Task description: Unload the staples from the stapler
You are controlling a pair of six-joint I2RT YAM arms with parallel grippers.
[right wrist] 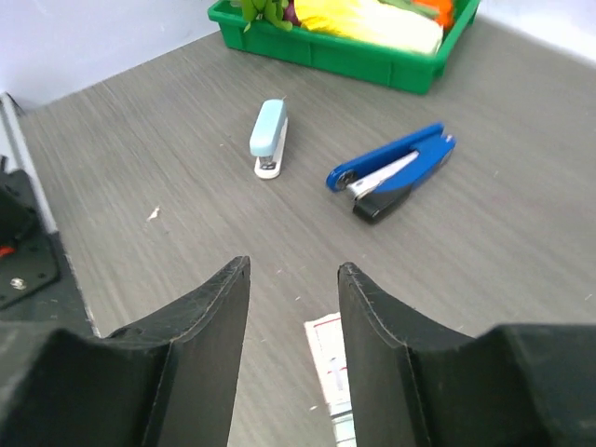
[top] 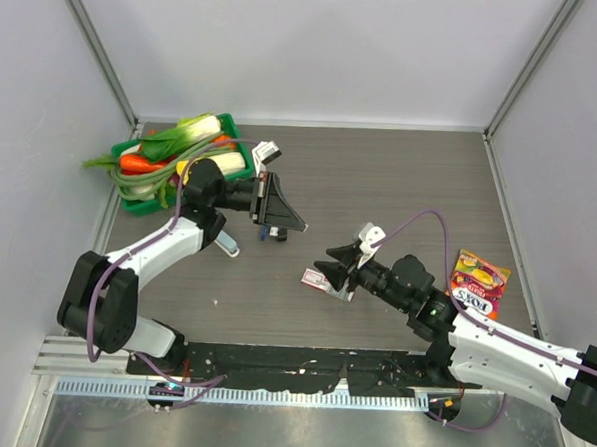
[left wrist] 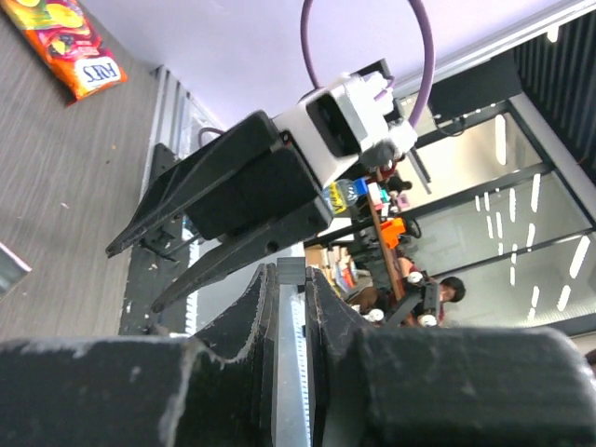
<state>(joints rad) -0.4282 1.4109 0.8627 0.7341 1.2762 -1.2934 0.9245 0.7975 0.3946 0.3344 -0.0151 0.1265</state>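
Grey worktop (right wrist: 140, 168): the stapler (right wrist: 396, 172) looks stiff, slick; I'd pinch its blue sides. Empty, my right tool (right wrist: 293, 270) spread, left tool (left wrist: 289, 275) closed on a small grey strip of staples.

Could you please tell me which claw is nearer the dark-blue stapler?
Left. The left claw hangs right above the dark-blue stapler; the right claw sits farther off, facing it.

Bare tabletop (right wrist: 186, 186) is left between the right gripper (right wrist: 293, 279) and the blue stapler (right wrist: 396, 172); only a small printed box (right wrist: 328, 358) lies low beside the fingers. A pale teal stapler (right wrist: 268, 138) is set near the blue one, with a clear lane between them. Beyond both, passage is closed by the green tray (right wrist: 372, 60). From above, the blue stapler is overhung by the left gripper (top: 284, 211).
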